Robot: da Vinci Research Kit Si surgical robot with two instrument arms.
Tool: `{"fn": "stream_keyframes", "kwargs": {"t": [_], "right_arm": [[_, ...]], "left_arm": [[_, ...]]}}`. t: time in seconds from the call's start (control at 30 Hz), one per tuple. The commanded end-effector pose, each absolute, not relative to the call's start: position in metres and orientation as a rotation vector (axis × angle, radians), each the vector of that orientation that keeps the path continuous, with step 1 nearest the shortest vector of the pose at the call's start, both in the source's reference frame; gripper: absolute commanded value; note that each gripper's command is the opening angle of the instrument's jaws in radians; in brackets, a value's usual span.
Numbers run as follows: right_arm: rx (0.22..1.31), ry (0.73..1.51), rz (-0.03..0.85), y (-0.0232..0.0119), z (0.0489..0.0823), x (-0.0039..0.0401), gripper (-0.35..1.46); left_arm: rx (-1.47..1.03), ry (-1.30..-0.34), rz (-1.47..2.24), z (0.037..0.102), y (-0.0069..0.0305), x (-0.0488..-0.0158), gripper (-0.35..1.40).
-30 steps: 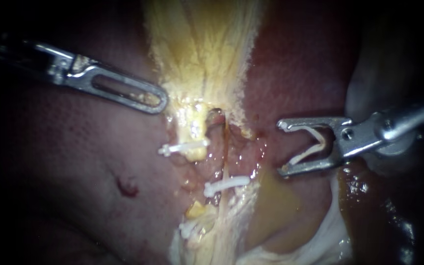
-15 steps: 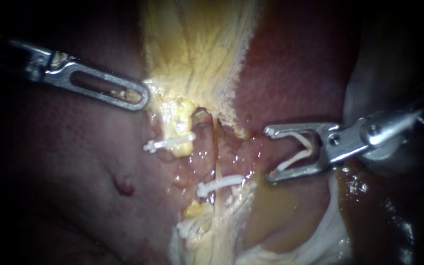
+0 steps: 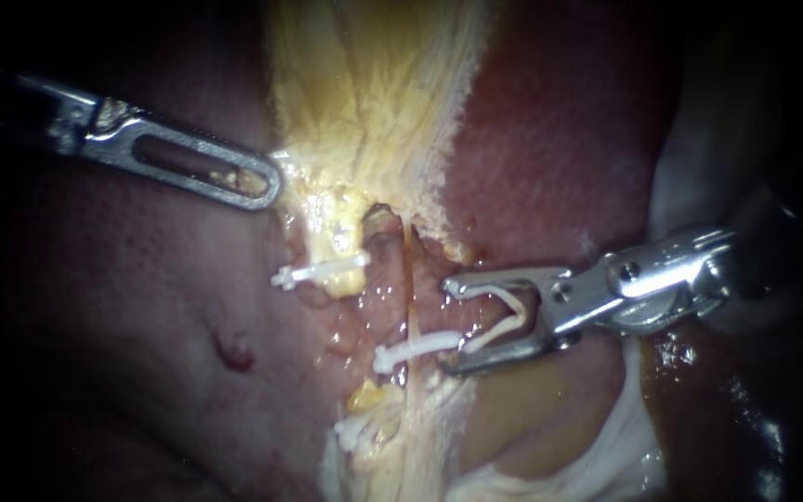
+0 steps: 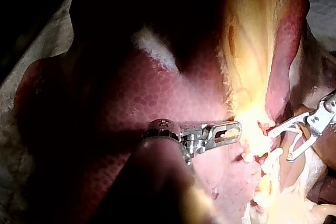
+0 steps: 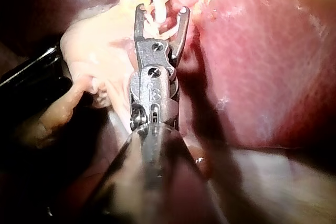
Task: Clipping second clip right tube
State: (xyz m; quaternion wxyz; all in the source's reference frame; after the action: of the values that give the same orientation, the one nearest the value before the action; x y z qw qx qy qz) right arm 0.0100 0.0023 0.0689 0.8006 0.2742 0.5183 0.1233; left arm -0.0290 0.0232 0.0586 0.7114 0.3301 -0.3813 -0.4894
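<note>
My left instrument (image 3: 257, 184) comes in from the upper left. Its slotted jaws lie together on the yellow tissue (image 3: 327, 218) at the foot of the gallbladder (image 3: 374, 84). The right tube (image 3: 409, 297) runs downward as a thin strand and bears a white clip (image 3: 420, 348). The tube to its left bears another clip (image 3: 322, 270). My right instrument (image 3: 453, 325) holds an open white clip (image 3: 506, 319) between its wide-spread jaws. The jaw tips stand just right of the right tube, the upper one above the clip on it, the lower one level with that clip's right end. The right wrist view shows these jaws (image 5: 160, 11) at the tube.
Dark red liver (image 3: 559, 139) lies on both sides of the yellow strip. A third white clip (image 3: 357, 433) sits low in the pale tissue. Yellow fluid (image 3: 522, 409) pools under my right instrument. A small red spot (image 3: 234, 353) marks the liver at lower left.
My right instrument has moved left and down with its clip, from clear of the tissue to right beside the right tube. My left instrument pulled the yellow tissue slightly left, then held still.
</note>
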Motion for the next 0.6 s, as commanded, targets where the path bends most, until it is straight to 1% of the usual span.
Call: {"fn": "stream_keyframes", "kwargs": {"t": [0.03, 0.2, 0.4, 0.6], "right_arm": [[0.593, 1.114, 0.276, 0.0023, 0.0692, 0.0101, 0.49], [0.631, 1.13, 0.311, 0.0023, 0.0701, 0.0106, 0.49], [0.663, 1.128, 0.325, 0.002, 0.0712, 0.0122, 0.49], [0.699, 1.152, 0.36, 0.0012, 0.0724, 0.014, 0.49]], "left_arm": [[0.731, -0.845, -1.086, 0.0586, 0.0232, -0.029, -0.35], [0.731, -0.845, -1.086, 0.0586, 0.0231, -0.029, -0.35], [0.731, -0.845, -1.086, 0.0587, 0.0231, -0.029, -0.35], [0.73, -0.845, -1.086, 0.0587, 0.0231, -0.0291, -0.35]]}}
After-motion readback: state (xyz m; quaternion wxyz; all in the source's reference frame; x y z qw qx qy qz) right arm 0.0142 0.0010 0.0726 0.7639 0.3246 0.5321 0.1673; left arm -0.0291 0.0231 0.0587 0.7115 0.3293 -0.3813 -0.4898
